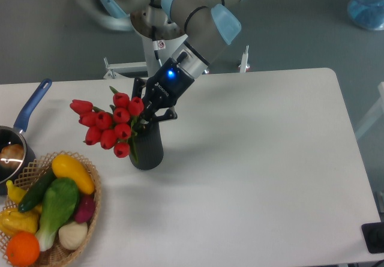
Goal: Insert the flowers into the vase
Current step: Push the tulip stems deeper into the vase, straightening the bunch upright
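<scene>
Vegetable basket [90, 213], blue-handled saucepan [24, 123]

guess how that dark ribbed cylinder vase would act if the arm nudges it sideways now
The dark ribbed cylindrical vase looks tall and narrow, so it may tip rather than slide. The red tulips lean left over its rim, probably pulling it that way. The gripper sits at its mouth.

Gripper [146, 112] at mouth of dark vase [147, 150], fingers around tulip stems. Red flowers [109, 124] lean left out of vase. Vase upright on white table [252, 159]. Vegetable basket [51, 210] and blue-handled saucepan [18, 138] left.
</scene>
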{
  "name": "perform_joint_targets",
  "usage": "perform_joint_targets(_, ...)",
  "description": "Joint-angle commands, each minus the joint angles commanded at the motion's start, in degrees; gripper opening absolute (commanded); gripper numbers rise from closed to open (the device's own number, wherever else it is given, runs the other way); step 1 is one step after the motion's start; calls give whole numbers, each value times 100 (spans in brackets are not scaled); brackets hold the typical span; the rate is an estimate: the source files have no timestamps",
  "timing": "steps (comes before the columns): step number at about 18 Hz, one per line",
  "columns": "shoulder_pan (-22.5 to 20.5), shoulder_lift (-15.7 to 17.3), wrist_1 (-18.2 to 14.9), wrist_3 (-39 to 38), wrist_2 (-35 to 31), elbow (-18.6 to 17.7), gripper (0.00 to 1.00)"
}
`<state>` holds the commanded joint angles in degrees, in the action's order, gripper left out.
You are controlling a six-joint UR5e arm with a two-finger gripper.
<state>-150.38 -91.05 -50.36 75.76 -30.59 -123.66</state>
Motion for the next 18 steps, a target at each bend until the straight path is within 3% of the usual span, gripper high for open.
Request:
perform_joint_targets(3,-9,-26,0,9,-18,-18,4)
perform_joint_targets(14,-18,-53,0,9,-9,26,36)
perform_joint_targets(18,-18,-44,0,9,-18,26,42)
